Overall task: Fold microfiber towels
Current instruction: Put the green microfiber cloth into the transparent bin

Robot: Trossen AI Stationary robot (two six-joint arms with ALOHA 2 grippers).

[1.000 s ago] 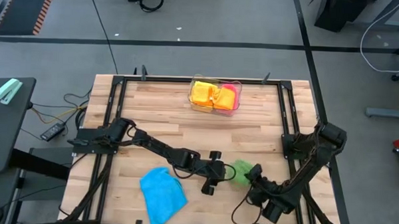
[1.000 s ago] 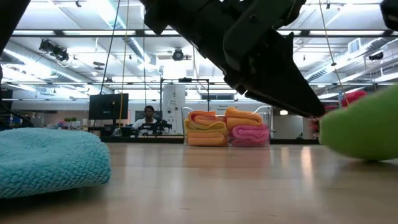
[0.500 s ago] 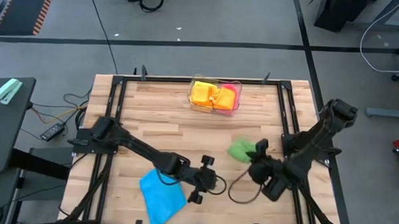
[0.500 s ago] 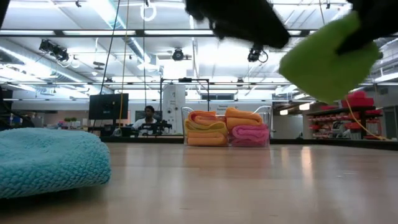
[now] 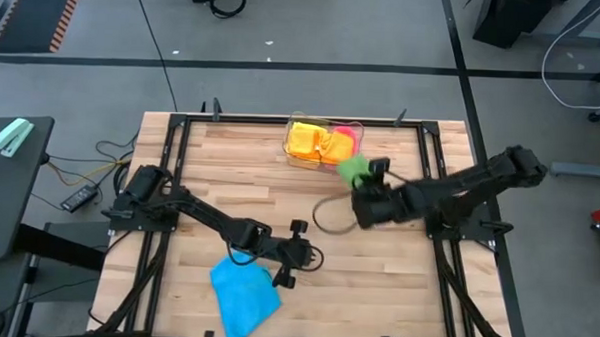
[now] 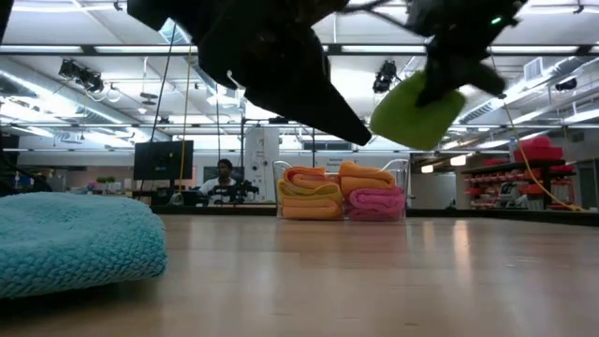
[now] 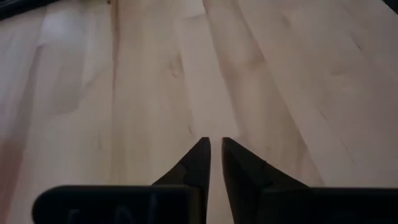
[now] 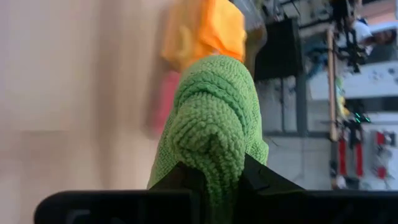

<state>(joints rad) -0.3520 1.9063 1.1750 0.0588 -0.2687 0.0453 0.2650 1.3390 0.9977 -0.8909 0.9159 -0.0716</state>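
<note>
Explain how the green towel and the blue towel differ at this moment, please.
The green towel is folded small and held off the table by the right gripper, close to the clear tray; the blue towel lies on the table near the front edge, with nothing holding it. The blue towel covers more area, a loose shape beside the left gripper. Both are plain microfiber cloths.

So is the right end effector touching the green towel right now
Touching. In the right wrist view, the right end effector is shut on the folded green towel, its dark fingers pressed against the cloth on both sides.
</note>
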